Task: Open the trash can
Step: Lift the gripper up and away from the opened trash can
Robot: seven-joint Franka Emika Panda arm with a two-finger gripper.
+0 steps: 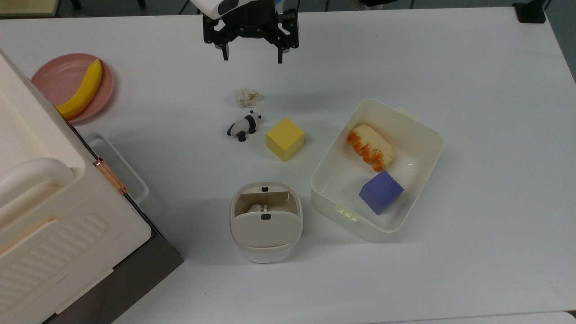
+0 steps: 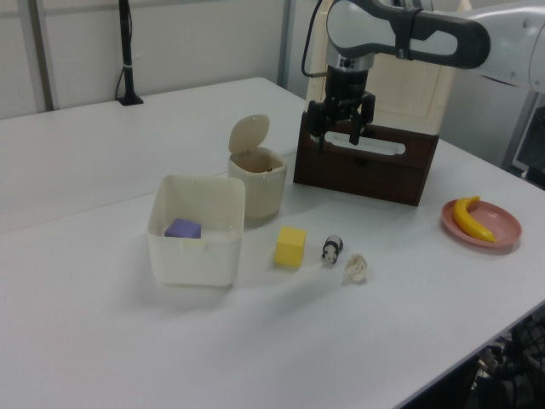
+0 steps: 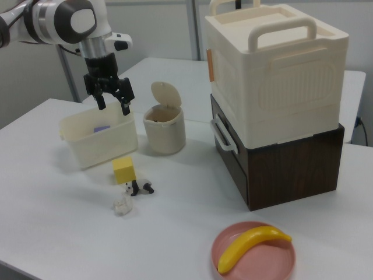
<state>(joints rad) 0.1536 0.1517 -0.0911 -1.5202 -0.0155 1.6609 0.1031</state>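
Nearest you in the top view stands the trash can (image 1: 266, 222), lid (image 1: 266, 229) tipped up and mouth exposed, just beside the white tub (image 1: 422, 137) on the top view's right, which holds a purple cube (image 1: 380, 191) and a bread piece (image 1: 371, 147). Beyond it you find a yellow cube (image 1: 285, 139), a panda figure (image 1: 243, 126) and a crumpled scrap (image 1: 248, 96), set apart. Farthest, the gripper (image 1: 251, 56) hangs above the table (image 1: 472, 81), jaws spread wide, holding nothing, well apart from the trash can.

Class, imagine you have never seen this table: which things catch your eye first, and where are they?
The trash can stands near the table's middle with its lid flipped up. The gripper hangs open above the top view's upper edge, holding nothing. A banana on a pink plate adds colour beside the big cream appliance.
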